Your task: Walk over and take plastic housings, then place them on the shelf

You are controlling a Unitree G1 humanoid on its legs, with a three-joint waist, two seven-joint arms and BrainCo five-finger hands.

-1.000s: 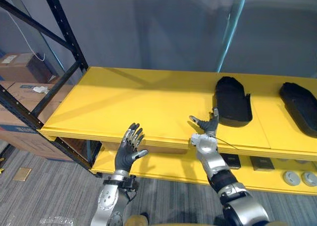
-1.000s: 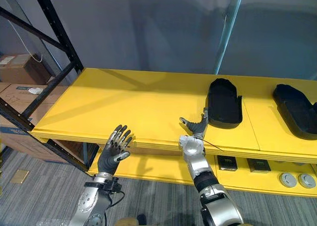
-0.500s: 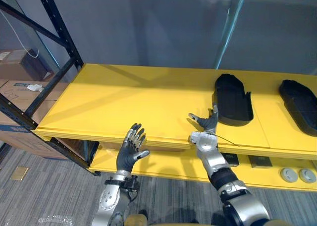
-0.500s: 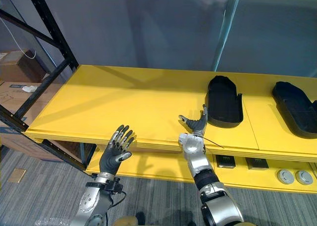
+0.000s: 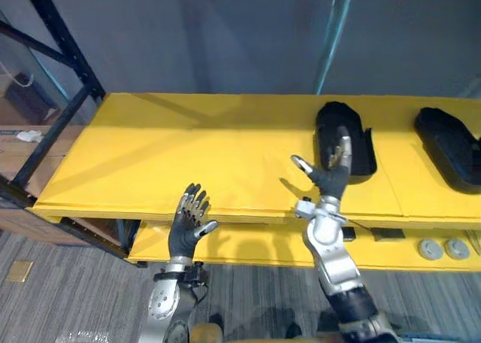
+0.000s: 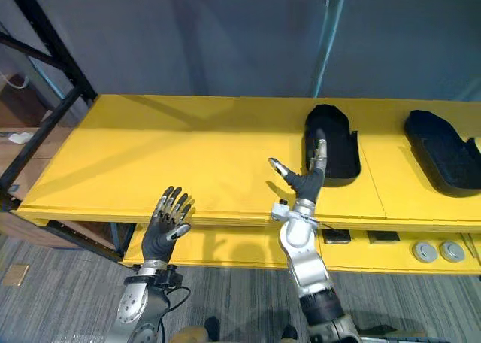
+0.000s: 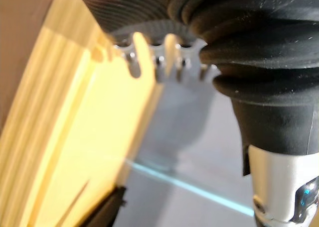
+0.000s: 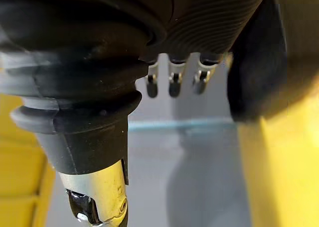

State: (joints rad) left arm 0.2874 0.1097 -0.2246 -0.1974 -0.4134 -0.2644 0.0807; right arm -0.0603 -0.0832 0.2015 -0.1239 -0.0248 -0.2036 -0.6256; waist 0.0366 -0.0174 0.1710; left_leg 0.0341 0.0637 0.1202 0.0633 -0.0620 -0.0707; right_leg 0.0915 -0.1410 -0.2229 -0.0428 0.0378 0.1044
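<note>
Two black plastic housings lie on the yellow shelf (image 5: 188,155): one housing (image 5: 344,136) right of centre and a second housing (image 5: 449,143) at the far right. My right hand (image 5: 328,176) is raised over the shelf's front part, fingers straight and open, its tips just in front of the nearer housing (image 6: 331,141) and holding nothing. That housing shows dark beside the fingers (image 8: 172,82) in the right wrist view. My left hand (image 5: 188,221) is held open at the shelf's front edge, empty, its fingers (image 7: 137,62) spread.
A black rack post and brace (image 5: 52,65) stand at the left. Cardboard boxes (image 5: 22,144) sit beyond it. A teal upright (image 5: 334,34) rises behind the shelf. On the lower yellow shelf lie small dark boxes (image 5: 387,235) and grey round parts (image 5: 442,249).
The camera has shifted, sliding the scene left and up. My right hand rose and reached forward toward the nearer housing. The left hand stayed open, slightly lower.
</note>
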